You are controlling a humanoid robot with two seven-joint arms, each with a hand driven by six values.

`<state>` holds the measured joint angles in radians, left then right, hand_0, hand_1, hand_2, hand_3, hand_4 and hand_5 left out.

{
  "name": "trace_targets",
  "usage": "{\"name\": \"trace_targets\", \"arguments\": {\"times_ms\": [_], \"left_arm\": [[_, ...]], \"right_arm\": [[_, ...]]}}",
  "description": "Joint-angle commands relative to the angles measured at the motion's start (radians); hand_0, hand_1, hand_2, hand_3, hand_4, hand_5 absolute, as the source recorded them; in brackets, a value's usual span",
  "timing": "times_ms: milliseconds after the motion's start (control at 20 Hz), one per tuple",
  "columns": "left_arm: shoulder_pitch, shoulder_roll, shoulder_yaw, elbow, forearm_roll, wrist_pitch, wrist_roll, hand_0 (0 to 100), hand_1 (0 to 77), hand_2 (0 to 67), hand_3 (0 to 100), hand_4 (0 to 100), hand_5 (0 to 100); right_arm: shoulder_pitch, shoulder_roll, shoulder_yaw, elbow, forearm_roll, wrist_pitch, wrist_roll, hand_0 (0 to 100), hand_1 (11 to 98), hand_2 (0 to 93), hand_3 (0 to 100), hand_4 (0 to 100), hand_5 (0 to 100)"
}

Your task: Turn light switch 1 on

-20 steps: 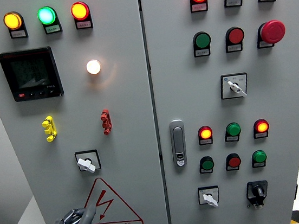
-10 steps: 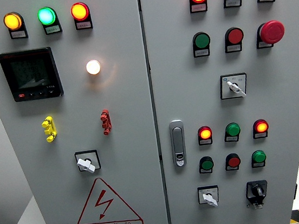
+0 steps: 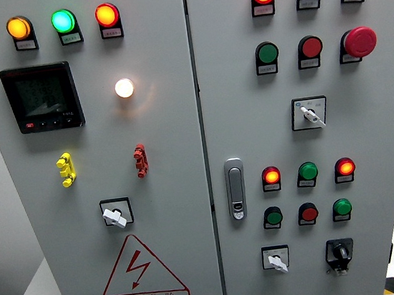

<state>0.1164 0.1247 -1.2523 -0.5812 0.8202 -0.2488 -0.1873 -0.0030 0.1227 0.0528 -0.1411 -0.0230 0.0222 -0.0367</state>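
A grey control cabinet fills the head view. On its left door (image 3: pixel 176 215) a round white lamp (image 3: pixel 124 87) glows. Below the lamp sit a small yellow toggle switch (image 3: pixel 65 169) and a small red toggle switch (image 3: pixel 140 160). Lower down, a white rotary selector (image 3: pixel 115 215) slants from upper left to lower right. I cannot tell from the labels which one is switch 1. Neither of my hands shows in the picture.
Orange, green and red indicator lamps (image 3: pixel 63 21) are lit at the top left above a dark meter display (image 3: pixel 40 97). The right door carries a handle (image 3: pixel 236 188), pushbuttons, a red emergency stop (image 3: pixel 359 41) and selectors (image 3: pixel 309 113). A warning triangle (image 3: pixel 142 273) sits low on the left door.
One second ago my left hand was at the lower left by the warning triangle; it has dropped out of view. The lamp stays lit throughout.
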Motion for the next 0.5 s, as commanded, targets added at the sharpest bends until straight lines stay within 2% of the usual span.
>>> {"name": "trace_targets", "arguments": {"times_ms": [0,50,100,150,200,250,300,350,400,450], "left_arm": [[-0.078,0.009,0.185,0.277,-0.064,-0.120,-0.095,0,31.8,31.6,51,66,59],[-0.104,0.007,0.273,0.358,-0.109,-0.159,-0.107,0,30.5,31.1,48,63,58],[-0.122,0.003,0.380,0.444,-0.174,-0.197,-0.106,0,27.8,29.6,39,56,55],[-0.130,-0.004,0.478,0.498,-0.231,-0.214,-0.106,0,24.7,28.1,37,48,50],[-0.132,-0.010,0.607,0.535,-0.290,-0.217,-0.106,0,22.8,26.6,37,43,47],[-0.132,-0.019,0.705,0.549,-0.340,-0.218,-0.104,0,21.2,22.3,15,31,42],[-0.132,-0.022,0.805,0.554,-0.398,-0.211,-0.093,0,16.0,17.7,11,22,36],[-0.132,-0.025,0.865,0.563,-0.439,-0.204,-0.084,0,13.2,16.0,9,19,34],[-0.132,-0.037,0.913,0.578,-0.479,-0.196,-0.046,0,6.9,12.3,7,12,27],[-0.132,-0.048,0.930,0.589,-0.505,-0.184,0.004,0,3.8,11.0,5,10,25]], "right_arm": [[0.000,0.0000,-0.001,0.000,0.000,0.001,0.000,0,20.2,0.0,20,19,10],[0.000,0.0000,-0.001,0.000,0.000,0.001,0.001,0,20.2,0.0,20,19,10],[0.000,0.0000,-0.001,0.000,0.000,0.001,0.000,0,20.3,0.0,20,19,10],[0.000,0.0000,-0.001,0.000,0.000,0.001,0.000,0,20.2,0.0,20,19,10],[0.000,0.0000,-0.001,0.000,0.000,0.001,0.001,0,20.1,0.0,20,19,10],[0.000,0.0000,-0.001,0.000,0.000,-0.001,0.000,0,20.2,0.0,20,19,10],[0.000,0.0000,-0.001,0.000,0.000,-0.001,0.001,0,20.1,0.0,20,19,10],[0.000,0.0000,-0.001,0.000,0.000,0.001,0.000,0,20.1,0.0,20,19,10],[0.000,0.0000,-0.001,0.000,0.000,-0.001,0.001,0,19.2,0.0,20,19,10],[0.000,0.0000,-0.001,0.000,0.000,0.001,0.001,0,19.2,0.0,20,19,10]]}}
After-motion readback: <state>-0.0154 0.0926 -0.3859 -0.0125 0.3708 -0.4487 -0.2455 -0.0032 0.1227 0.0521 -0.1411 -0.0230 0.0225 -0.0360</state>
